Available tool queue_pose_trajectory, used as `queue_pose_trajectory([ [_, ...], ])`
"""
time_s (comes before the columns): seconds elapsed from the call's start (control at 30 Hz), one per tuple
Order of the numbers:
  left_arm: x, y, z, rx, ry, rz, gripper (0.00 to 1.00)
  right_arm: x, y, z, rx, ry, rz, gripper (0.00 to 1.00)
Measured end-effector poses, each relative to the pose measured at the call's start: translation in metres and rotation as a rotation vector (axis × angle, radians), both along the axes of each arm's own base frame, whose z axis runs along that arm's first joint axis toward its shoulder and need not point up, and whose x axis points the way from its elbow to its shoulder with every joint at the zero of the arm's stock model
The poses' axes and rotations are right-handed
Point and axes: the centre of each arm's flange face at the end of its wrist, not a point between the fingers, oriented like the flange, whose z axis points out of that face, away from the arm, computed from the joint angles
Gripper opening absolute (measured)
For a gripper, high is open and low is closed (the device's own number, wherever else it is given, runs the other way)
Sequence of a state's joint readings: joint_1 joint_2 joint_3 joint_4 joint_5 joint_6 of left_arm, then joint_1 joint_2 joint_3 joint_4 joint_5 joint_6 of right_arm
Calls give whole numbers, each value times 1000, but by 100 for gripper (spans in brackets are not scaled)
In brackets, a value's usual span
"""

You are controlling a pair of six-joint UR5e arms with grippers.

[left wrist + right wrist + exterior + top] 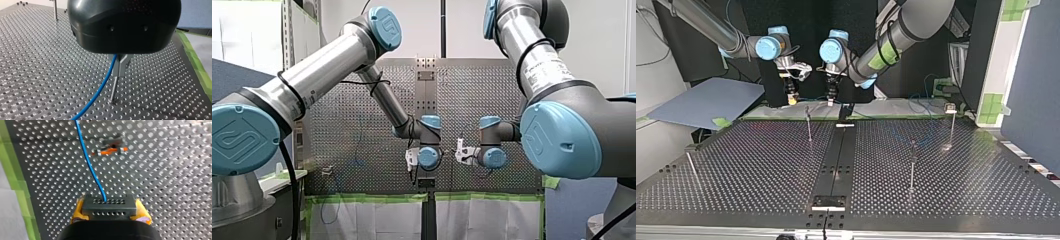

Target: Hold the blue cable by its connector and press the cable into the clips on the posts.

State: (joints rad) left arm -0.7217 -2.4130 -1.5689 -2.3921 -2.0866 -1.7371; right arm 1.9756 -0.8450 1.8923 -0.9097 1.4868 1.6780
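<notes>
In the right wrist view my right gripper [110, 216] is shut, its yellow pads [142, 216] clamped on a dark perforated connector [108, 206]. The blue cable [88, 162] leaves the connector and runs ahead past a post clip with orange parts [111, 147]. In the left wrist view my left gripper [120, 66] shows metal fingers closed on the blue cable [100, 90], which trails down over the table. A thin post [113, 90] stands just beyond the fingertips. Both grippers hang side by side at the table's far edge in the top view: right [792, 97], left [830, 100].
The perforated table [761, 165] carries thin posts at the top view's middle left [808, 122], middle right [912, 165], far right [951, 120] and near left [691, 167]. A black centre strip [836, 150] divides it. Green tape [15, 185] marks the table edge.
</notes>
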Motion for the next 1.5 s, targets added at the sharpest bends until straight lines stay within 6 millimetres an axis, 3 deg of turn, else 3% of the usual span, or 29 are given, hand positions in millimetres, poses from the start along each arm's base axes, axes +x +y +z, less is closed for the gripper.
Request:
queue_pose_trajectory([
  [0.27,-1,-1,-3,-14,4,-2,1,-7,-6,-8,3,-7,24,0],
  [0.63,-14,8,-61,48,81,3,1,-23,-21,-7,-25,-23,17,0],
  [0.73,-13,9,-69,43,76,4,1,-25,-25,-8,-35,-31,21,0],
  [1.1,2,-14,-50,-18,25,17,1,-32,-36,-33,-6,-28,30,0],
  [1.33,10,-34,-33,-62,0,14,1,-40,-47,-32,2,-26,14,0],
  [1.5,14,-35,-30,-62,4,8,1,-43,-58,-28,10,-19,3,0],
])
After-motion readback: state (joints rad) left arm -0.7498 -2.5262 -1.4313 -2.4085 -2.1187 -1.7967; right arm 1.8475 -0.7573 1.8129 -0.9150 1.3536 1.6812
